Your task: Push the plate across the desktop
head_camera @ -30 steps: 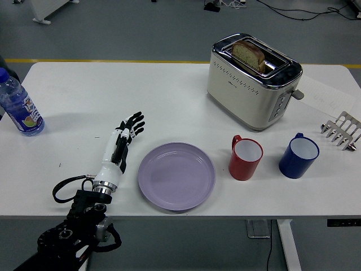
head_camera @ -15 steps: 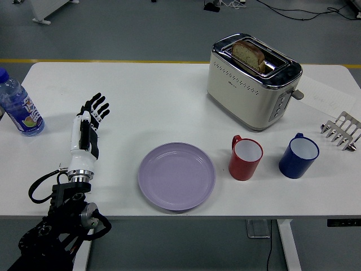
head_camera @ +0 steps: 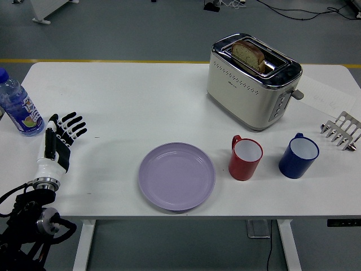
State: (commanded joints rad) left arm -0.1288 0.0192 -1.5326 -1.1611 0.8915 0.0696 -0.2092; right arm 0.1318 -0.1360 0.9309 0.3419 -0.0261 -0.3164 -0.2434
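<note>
The round lilac plate point(head_camera: 176, 176) lay flat on the white tabletop point(head_camera: 141, 101) near the middle of its near edge, empty and upright. Nothing touched it.

The left robot hand point(head_camera: 58, 141), white-backed with black fingers point(head_camera: 72, 125), was over the tabletop near its left edge, well apart from the plate. Its 5 fingers were spread and straight, holding nothing. The black arm behind it entered from the lower left corner. The right arm was not in view.

A clear plastic water bottle with a blue cap point(head_camera: 17, 105) stood at the left edge, just to the left of the left robot hand, not touching it.

To the right of the plate stood 1 red mug point(head_camera: 246, 157), near it but not touching, and further right 1 dark blue mug point(head_camera: 298, 154), both upright with white interiors. A cream and chrome toaster point(head_camera: 252, 81) stood toward the far right part of the tabletop, with 1 slice of bread point(head_camera: 250, 55) in its slot. A small metal toast rack point(head_camera: 342, 130) was at the right edge.
</note>
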